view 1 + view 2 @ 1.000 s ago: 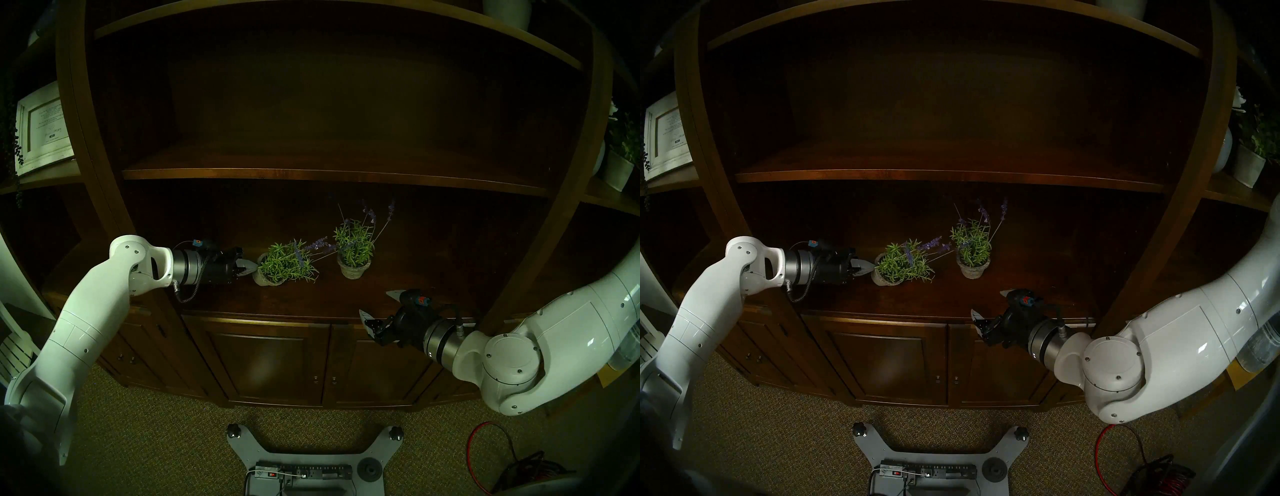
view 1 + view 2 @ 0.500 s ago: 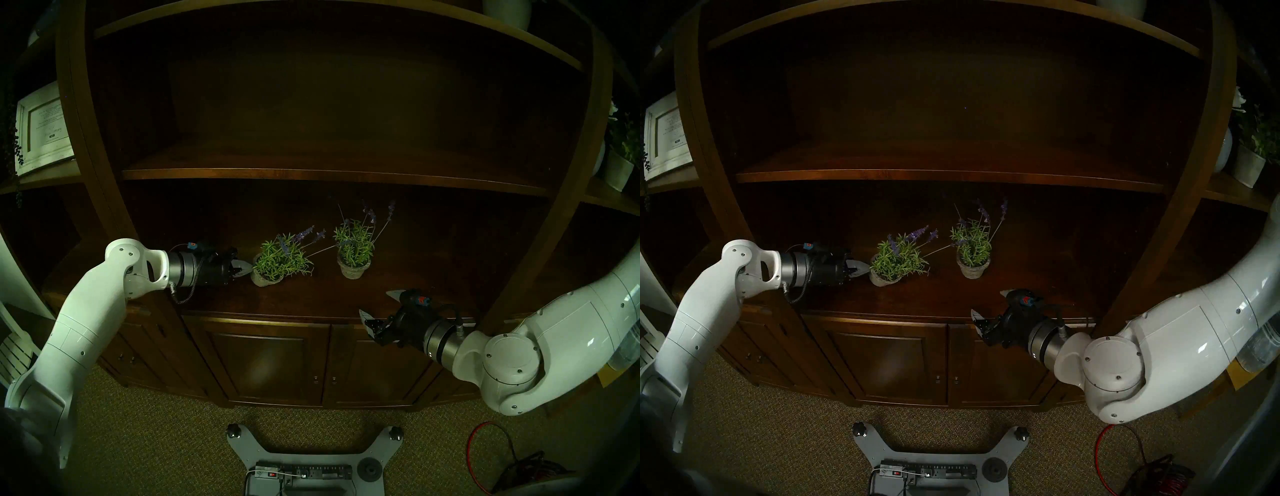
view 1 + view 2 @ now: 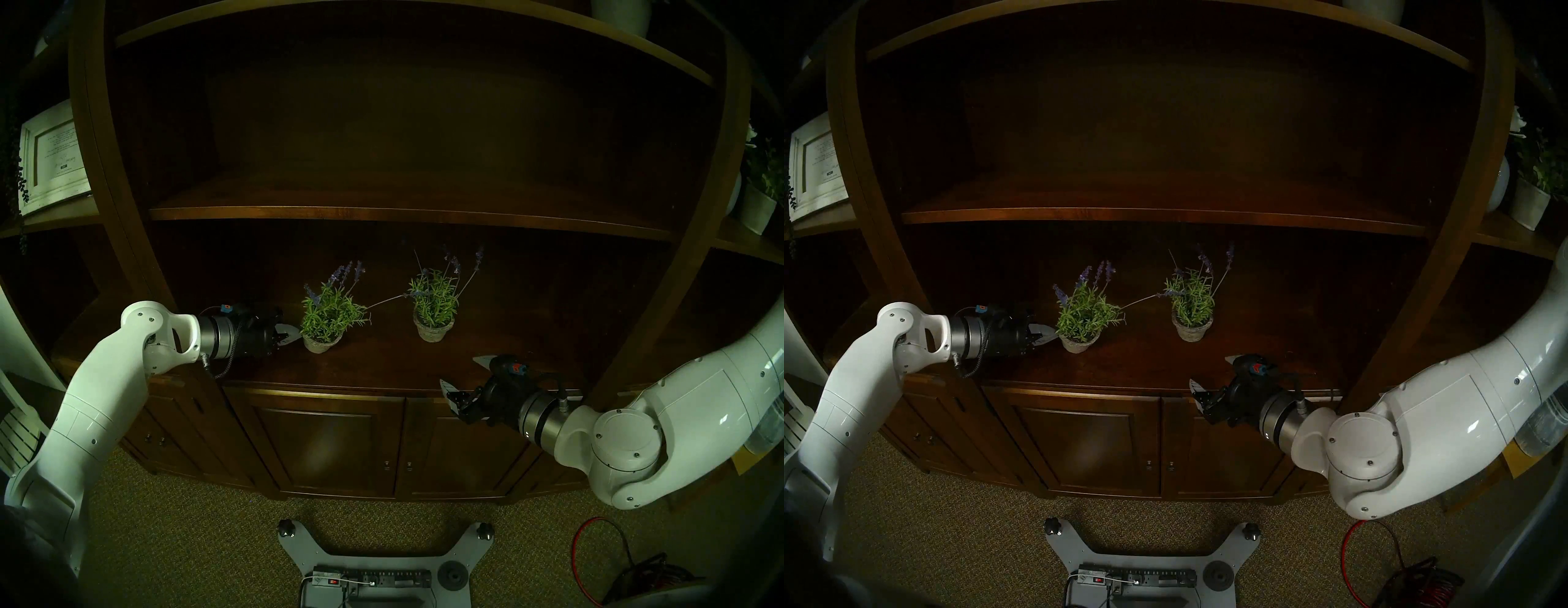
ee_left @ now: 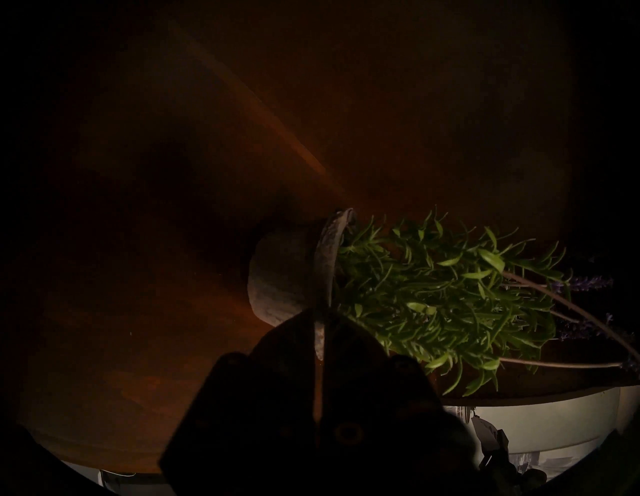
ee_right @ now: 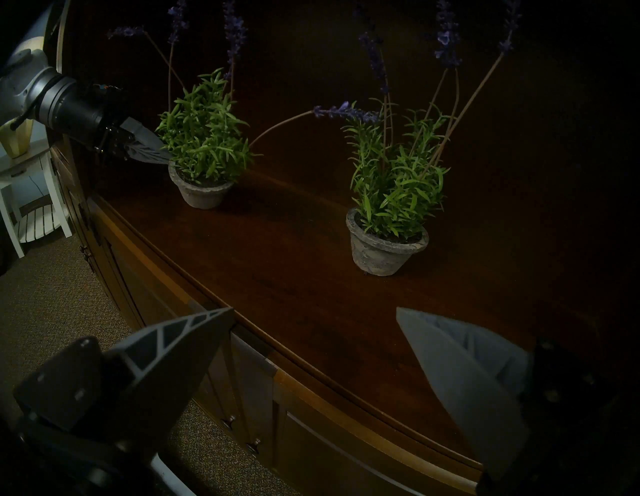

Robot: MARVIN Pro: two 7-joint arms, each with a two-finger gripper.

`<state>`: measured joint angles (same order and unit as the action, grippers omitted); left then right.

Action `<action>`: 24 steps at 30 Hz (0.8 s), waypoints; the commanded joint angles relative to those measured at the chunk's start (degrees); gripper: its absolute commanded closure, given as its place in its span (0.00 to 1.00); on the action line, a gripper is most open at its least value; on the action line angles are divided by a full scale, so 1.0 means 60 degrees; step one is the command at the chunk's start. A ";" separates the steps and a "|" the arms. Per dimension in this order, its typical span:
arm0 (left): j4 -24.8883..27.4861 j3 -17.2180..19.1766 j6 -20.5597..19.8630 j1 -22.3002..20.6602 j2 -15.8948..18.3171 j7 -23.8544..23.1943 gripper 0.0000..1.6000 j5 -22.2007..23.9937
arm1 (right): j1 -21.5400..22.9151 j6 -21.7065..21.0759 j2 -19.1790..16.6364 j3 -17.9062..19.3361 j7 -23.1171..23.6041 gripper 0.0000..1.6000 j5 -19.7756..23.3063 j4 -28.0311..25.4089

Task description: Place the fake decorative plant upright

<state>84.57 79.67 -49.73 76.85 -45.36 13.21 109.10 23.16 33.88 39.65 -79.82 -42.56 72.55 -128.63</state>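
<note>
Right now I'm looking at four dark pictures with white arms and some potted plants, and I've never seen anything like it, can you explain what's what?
This is a two-armed robot facing a dark wooden shelf unit. Two pictures come from cameras on its head, nearly identical. The other two come from cameras on each wrist.

On the shelf stand two fake lavender plants in small grey stone pots. The left gripper is shut on the rim of the left plant's pot; the left wrist view, turned sideways, shows the rim pinched between its fingers. That pot looks upright and appears to rest on the shelf. The right plant's pot stands untouched.

The right gripper hangs open at the shelf's front edge, holding nothing.
</note>
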 commanded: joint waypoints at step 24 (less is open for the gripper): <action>0.0169 0.0018 0.0298 -0.0192 -0.0101 0.0886 1.00 0.0297 | 0.0132 0.0082 0.0018 0.0147 0.0022 0.00 -0.0094 0.0013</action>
<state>85.01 79.53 -48.00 76.93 -45.47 17.99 109.91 23.16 33.88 39.65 -79.82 -42.56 72.55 -128.63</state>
